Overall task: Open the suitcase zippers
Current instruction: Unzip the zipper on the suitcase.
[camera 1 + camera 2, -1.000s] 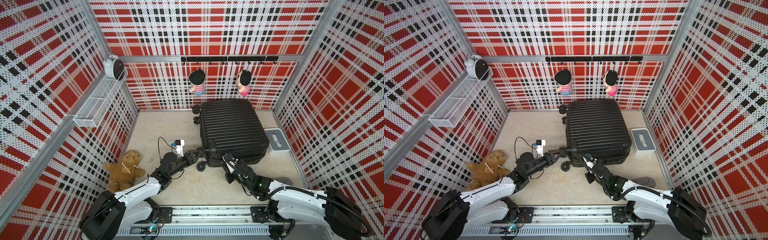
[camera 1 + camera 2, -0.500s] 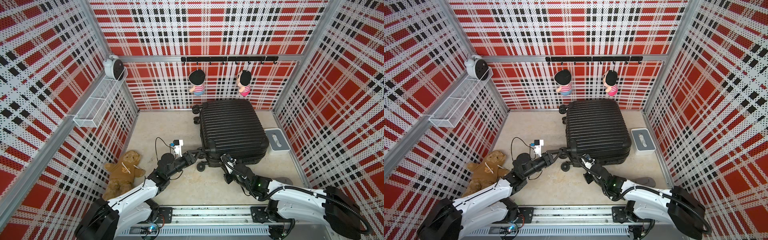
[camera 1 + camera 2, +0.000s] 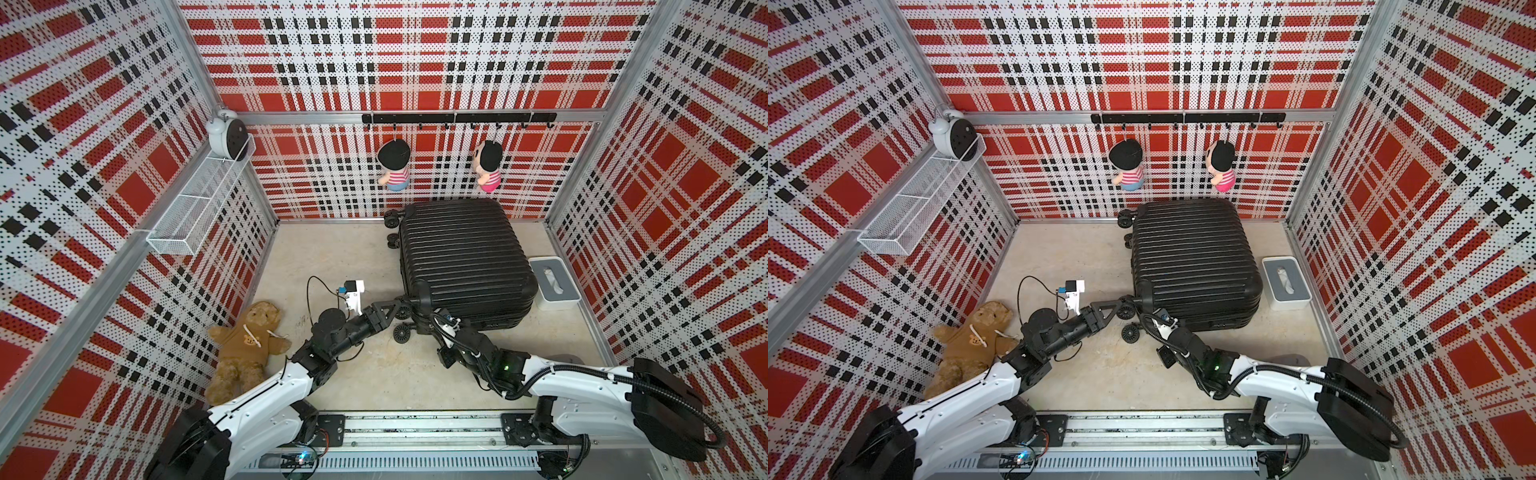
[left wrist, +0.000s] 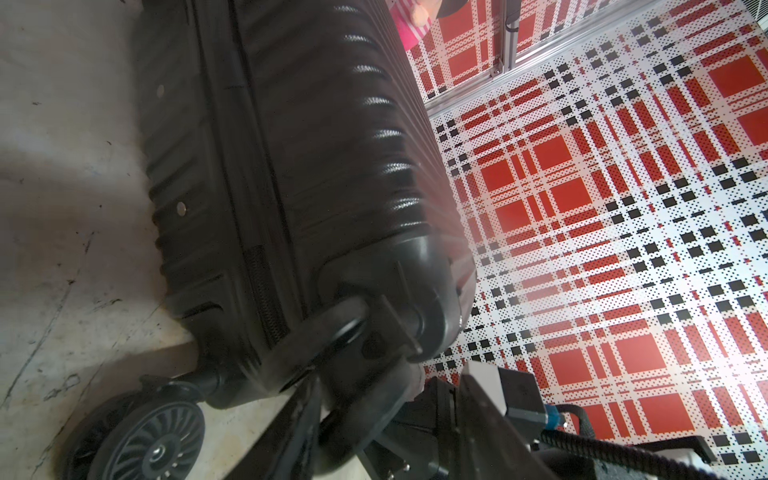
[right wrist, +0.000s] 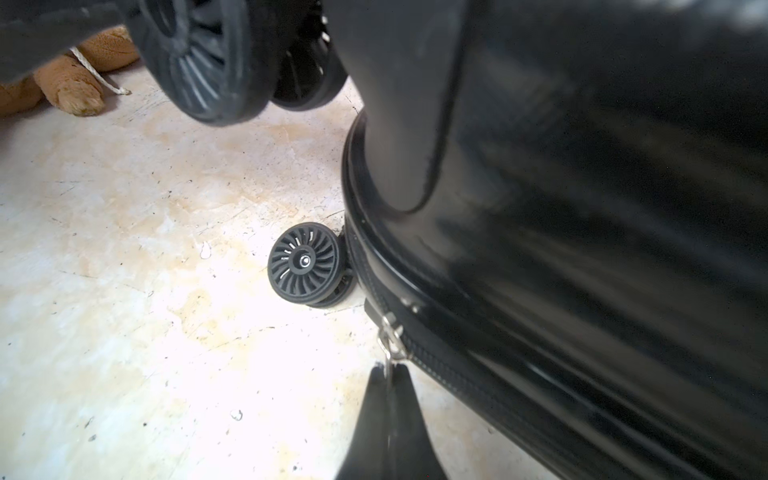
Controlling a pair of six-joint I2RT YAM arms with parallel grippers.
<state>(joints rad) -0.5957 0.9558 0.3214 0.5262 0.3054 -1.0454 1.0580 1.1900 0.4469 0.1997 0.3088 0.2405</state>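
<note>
The black ribbed suitcase (image 3: pixel 465 257) (image 3: pixel 1192 257) lies flat on the floor, wheels to the left. My left gripper (image 3: pixel 395 308) (image 3: pixel 1117 305) is at its near-left corner, and in the left wrist view the jaws (image 4: pixel 386 382) are part open around a caster wheel (image 4: pixel 357 399). My right gripper (image 3: pixel 430 321) (image 3: pixel 1152 318) is against the near side. In the right wrist view it (image 5: pixel 388 370) is shut on a small metal zipper pull (image 5: pixel 390 336) on the zipper track (image 5: pixel 457 374), close to a wheel (image 5: pixel 305 264).
A brown teddy bear (image 3: pixel 249 345) lies at the left by the left arm. A white-and-grey box (image 3: pixel 555 282) stands right of the suitcase. A wire basket (image 3: pixel 199 208) and two hanging dolls (image 3: pixel 395 166) are on the walls. The arms' rail (image 3: pixel 415 432) runs along the front.
My right gripper has edged slightly left along the suitcase's near side, still holding the pull. The left arm's forearm has shifted a little; the suitcase has barely moved.
</note>
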